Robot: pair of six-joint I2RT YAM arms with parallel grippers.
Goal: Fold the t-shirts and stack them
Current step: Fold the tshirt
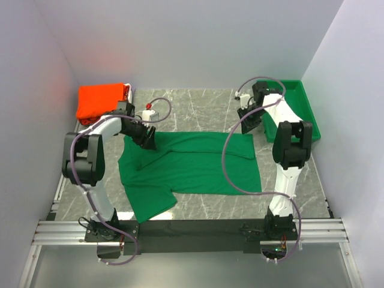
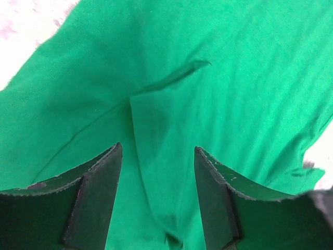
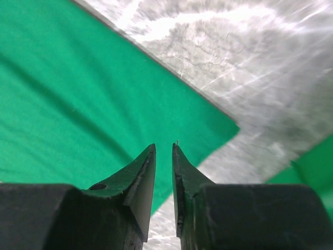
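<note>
A dark green t-shirt [image 1: 198,165] lies spread on the marble table, its top edge folded over and one sleeve pointing to the front left. My left gripper [image 1: 146,139] is low over the shirt's upper left part. In the left wrist view it [image 2: 157,151] is open, with a raised ridge of green cloth [image 2: 156,130] running between the fingers. My right gripper [image 1: 248,126] hangs over the shirt's far right corner. In the right wrist view it [image 3: 164,147] shows only a narrow gap and holds nothing, with the shirt corner [image 3: 208,125] beneath. Orange-red shirts [image 1: 101,100] lie piled at the far left.
A rigid green tray [image 1: 303,108] stands at the far right; its edge shows in the right wrist view [image 3: 312,166]. A small white object with a red top [image 1: 148,110] sits behind the left gripper. Walls close in the left, back and right sides.
</note>
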